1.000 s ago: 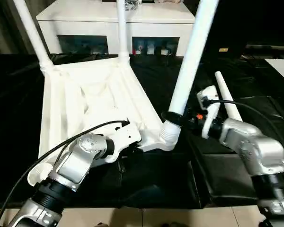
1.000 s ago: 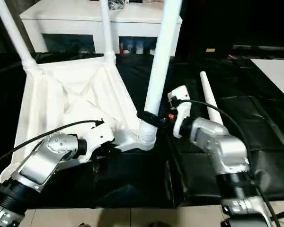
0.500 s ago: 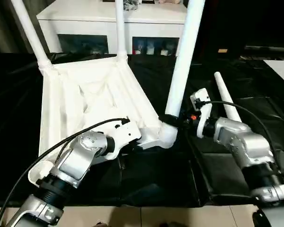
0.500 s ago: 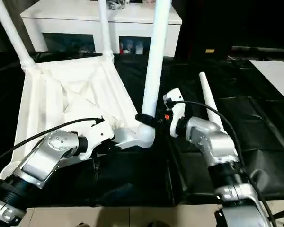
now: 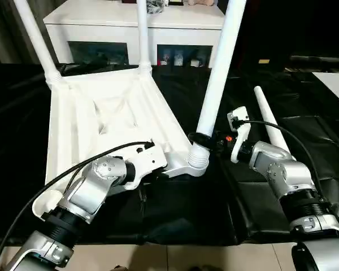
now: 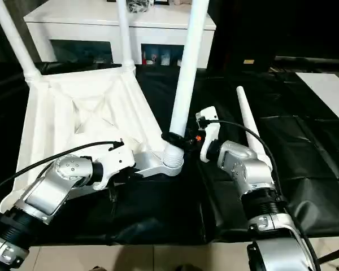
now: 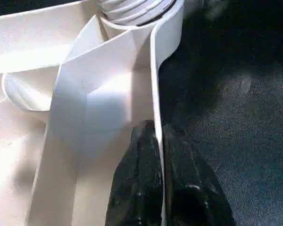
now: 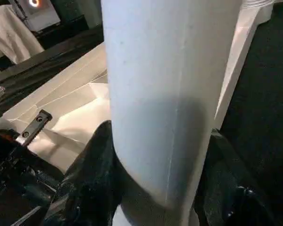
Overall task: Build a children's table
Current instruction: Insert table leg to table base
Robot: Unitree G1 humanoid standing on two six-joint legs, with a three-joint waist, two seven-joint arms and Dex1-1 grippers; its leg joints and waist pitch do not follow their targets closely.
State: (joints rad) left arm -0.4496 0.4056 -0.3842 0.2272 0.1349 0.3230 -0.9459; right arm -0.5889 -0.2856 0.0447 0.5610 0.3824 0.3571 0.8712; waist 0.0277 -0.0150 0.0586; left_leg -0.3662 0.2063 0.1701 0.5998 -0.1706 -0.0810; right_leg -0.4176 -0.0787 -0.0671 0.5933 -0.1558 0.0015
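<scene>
The children's table top (image 5: 101, 118) lies upside down on the black cloth, ribbed underside up. Two white legs (image 5: 37, 39) (image 5: 142, 34) stand in its far corners. A third leg (image 5: 217, 73) stands almost upright in the near right corner socket (image 5: 196, 161). My right gripper (image 6: 174, 138) is shut around this leg just above the socket, one black finger (image 8: 92, 165) on each side. My left gripper (image 7: 155, 132) is shut on the table top's thin rim (image 7: 156, 80) close to that corner. A fourth leg (image 5: 268, 118) lies loose on the cloth to the right.
A white cabinet (image 5: 130, 22) with glass-fronted compartments stands behind the table top. Black cables run along both forearms. The black cloth (image 5: 181, 209) covers the whole work surface, and a pale floor edge (image 5: 175, 257) shows at the front.
The leg in my right gripper has come a little more upright, and my right forearm has swung in and lower. My left gripper keeps its hold on the rim.
</scene>
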